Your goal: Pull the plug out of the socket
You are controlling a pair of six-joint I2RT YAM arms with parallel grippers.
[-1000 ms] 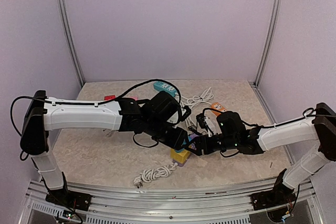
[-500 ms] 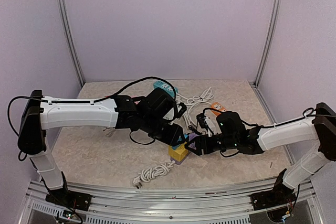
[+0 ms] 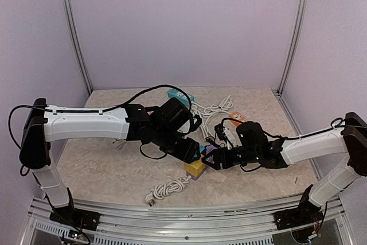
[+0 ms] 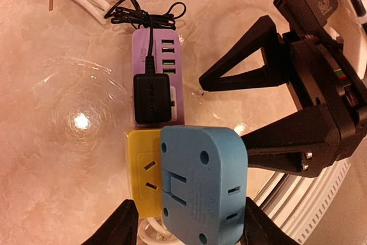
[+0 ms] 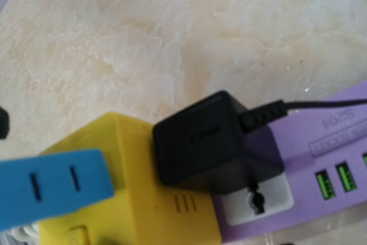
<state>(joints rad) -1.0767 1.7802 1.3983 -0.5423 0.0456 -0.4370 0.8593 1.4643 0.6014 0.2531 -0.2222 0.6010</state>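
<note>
My left gripper (image 4: 189,228) is closing on a blue plug block (image 4: 200,185), one finger on each side. The block sits over the right part of a yellow socket cube (image 4: 140,179); I cannot tell whether its pins are still in. A black plug (image 4: 152,98) is seated in the purple power strip (image 4: 166,55) just behind the cube. My right gripper (image 4: 222,112) is open and empty, its black fingers (image 4: 252,50) spread just right of the strip. In the top view the left gripper (image 3: 195,152) and right gripper (image 3: 213,160) meet over the yellow cube (image 3: 195,168).
A coiled white cable (image 3: 169,187) lies in front of the cube. A teal power strip (image 3: 180,94), a white cable bundle (image 3: 215,109) and an orange strip (image 3: 238,120) lie behind. The black plug's thin lead (image 4: 143,15) is bunched on the purple strip.
My left arm has drawn slightly back and to the left with the blue plug block; the yellow cube has shifted a little left. The right arm has hardly moved.
</note>
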